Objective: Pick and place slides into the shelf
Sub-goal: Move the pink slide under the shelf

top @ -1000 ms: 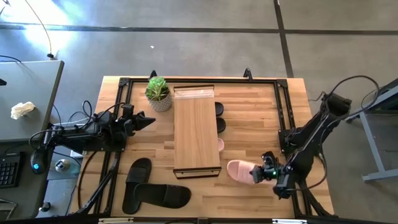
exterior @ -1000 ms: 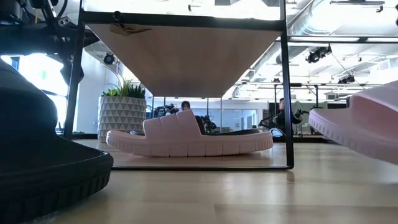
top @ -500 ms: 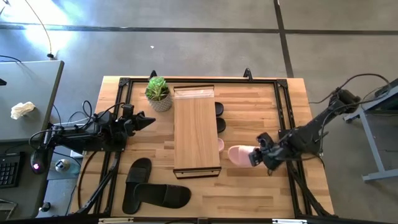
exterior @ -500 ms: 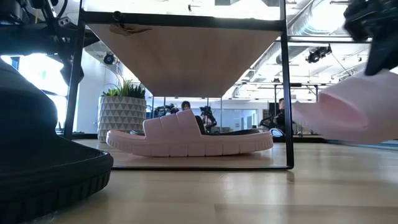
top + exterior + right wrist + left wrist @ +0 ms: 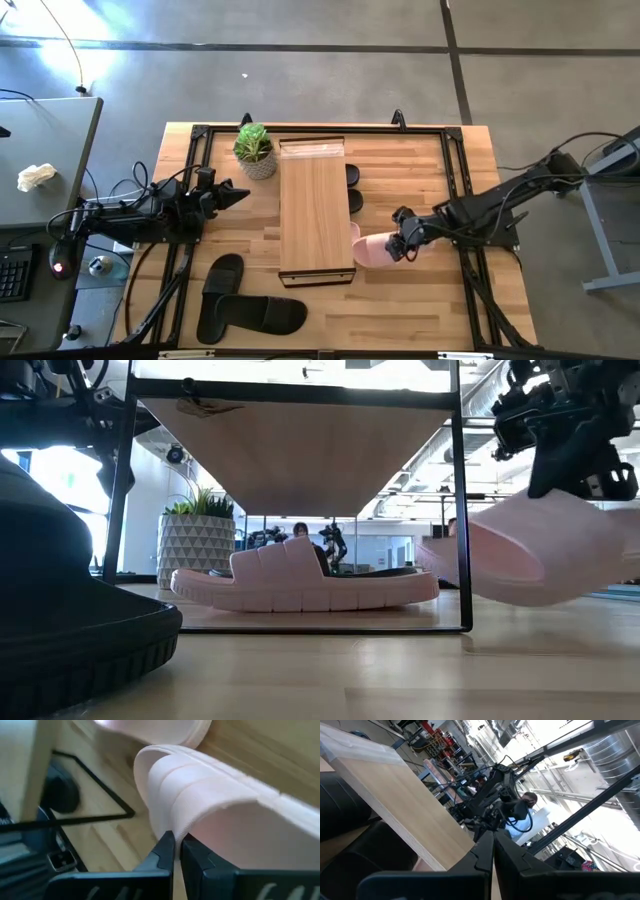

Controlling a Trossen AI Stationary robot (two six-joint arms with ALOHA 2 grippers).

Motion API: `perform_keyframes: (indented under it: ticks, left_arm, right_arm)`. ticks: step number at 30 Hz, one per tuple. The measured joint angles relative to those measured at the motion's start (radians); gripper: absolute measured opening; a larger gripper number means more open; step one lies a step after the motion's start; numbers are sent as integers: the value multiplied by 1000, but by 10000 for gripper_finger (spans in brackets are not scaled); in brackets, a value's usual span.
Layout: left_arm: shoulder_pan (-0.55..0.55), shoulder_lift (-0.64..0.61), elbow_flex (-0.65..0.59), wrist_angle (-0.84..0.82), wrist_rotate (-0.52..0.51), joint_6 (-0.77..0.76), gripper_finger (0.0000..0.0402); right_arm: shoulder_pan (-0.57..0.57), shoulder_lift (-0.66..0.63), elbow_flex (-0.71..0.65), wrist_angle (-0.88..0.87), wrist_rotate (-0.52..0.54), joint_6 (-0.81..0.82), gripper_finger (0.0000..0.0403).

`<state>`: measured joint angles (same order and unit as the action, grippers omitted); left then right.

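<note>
Right end effector (image 5: 402,246) was clamped on the strap of a pale pink slide (image 5: 372,251), arm stretched low across the desk (image 5: 400,300) toward the shelf (image 5: 315,205). That slide hung tilted, clear of the desk, just beside the shelf's open side. A second pink slide (image 5: 300,582) lay on the lower tier. Left end effector (image 5: 236,194) was shut and empty, arm parked beside the plant (image 5: 254,149). Two black slides (image 5: 240,305) lay near the desk's front edge.

The shelf's (image 5: 316,208) lower tier holds a pink slide (image 5: 300,580) lying across it — beside it on the right, another pink slide held in the right end effector; left, a potted plant (image 5: 254,148).
</note>
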<state>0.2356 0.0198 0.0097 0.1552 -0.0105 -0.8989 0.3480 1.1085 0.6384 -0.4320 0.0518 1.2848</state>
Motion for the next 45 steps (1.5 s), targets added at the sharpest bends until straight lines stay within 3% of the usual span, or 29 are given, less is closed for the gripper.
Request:
perform_keyframes:
  ticks: [12,21,30,45]
  left_arm:
    - [0,0,0,0,0,0,3]
    - [0,0,0,0,0,0,3]
    - [0,0,0,1,0,0,3]
    - [0,0,0,0,0,0,3]
  right_arm:
    - [-101,140,0,187,-112,-160,0]
    - [-100,148,0,227,-194,-141,0]
    - [-134,163,0,279,-192,-115,0]
    - [-139,331,0,509,-244,-80,0]
